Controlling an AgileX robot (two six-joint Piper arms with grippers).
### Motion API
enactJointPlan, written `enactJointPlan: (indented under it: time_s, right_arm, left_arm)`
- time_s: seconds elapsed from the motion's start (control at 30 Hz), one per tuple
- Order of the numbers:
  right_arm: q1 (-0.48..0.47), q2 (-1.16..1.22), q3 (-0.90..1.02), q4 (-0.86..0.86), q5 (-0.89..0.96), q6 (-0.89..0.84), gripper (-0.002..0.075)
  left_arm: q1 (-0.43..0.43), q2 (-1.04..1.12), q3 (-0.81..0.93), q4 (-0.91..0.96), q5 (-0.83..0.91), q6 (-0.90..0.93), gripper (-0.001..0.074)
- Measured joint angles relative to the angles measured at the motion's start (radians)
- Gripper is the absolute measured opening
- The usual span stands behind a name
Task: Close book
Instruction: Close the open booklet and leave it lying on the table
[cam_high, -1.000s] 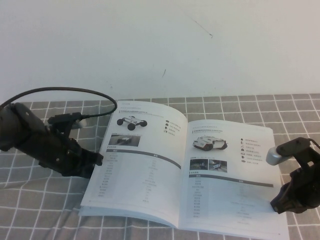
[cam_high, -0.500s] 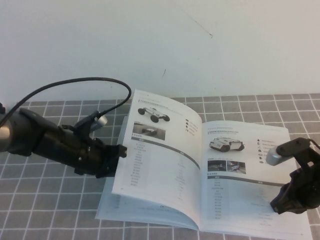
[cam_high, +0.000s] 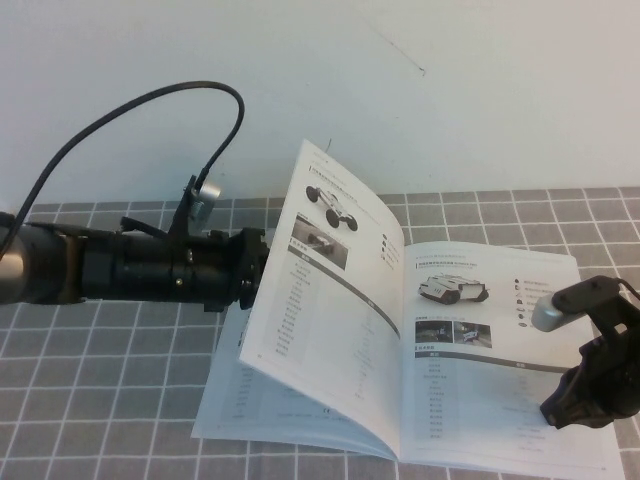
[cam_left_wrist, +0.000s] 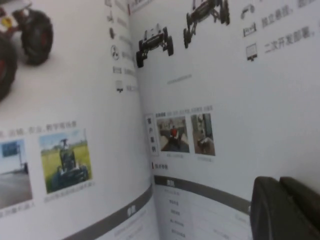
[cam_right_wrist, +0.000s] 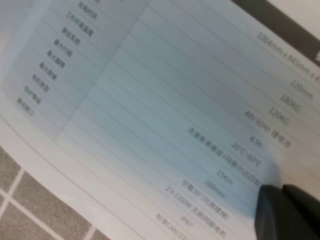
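Observation:
An open book (cam_high: 470, 330) with robot pictures lies on the grey checked cloth. Its left leaf (cam_high: 320, 300) stands lifted, steeply tilted over the spine. My left gripper (cam_high: 252, 272) is behind that leaf's outer edge, fingers together and pressing against the paper; its tips are partly hidden by the page. In the left wrist view the shut left gripper (cam_left_wrist: 282, 207) rests against a printed page (cam_left_wrist: 200, 90). My right gripper (cam_high: 560, 412) sits shut on the right page's lower outer corner, and in the right wrist view the right gripper (cam_right_wrist: 286, 212) touches the printed table (cam_right_wrist: 165, 90).
The checked tablecloth (cam_high: 100, 400) covers the table in front of a white wall (cam_high: 450, 90). A black cable (cam_high: 130, 108) loops above the left arm. A further leaf (cam_high: 230, 400) lies flat beneath the raised one.
My left arm has swept right and upward, raising the left leaf from flat to steeply tilted. The book slid slightly right. The right arm has stayed put.

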Motion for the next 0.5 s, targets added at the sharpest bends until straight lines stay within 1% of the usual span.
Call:
enactJointPlan:
  time_s: [0.1,0.17,0.23,0.33,0.5]
  right_arm:
    - [0.0,0.0,0.0,0.0,0.0,0.0,-0.0003]
    - [0.0,0.0,0.0,0.0,0.0,0.0,-0.0003]
    - [0.0,0.0,0.0,0.0,0.0,0.0,-0.0003]
    - [0.0,0.0,0.0,0.0,0.005,0.0,-0.0003]
    - [0.0,0.0,0.0,0.0,0.02,0.0,-0.0003]
  left_arm:
    - [-0.008,-0.004,0.0,0.015,-0.033,0.014,-0.0004]
    - [-0.01,-0.014,0.0,0.078,-0.099,0.0,-0.0004]
    - [-0.01,-0.033,0.0,0.19,-0.207,-0.053,-0.0004]
    - [-0.01,-0.051,0.0,0.386,-0.36,-0.177,-0.0004]
    - [-0.01,-0.053,0.002,0.618,-0.487,-0.321,-0.0004]
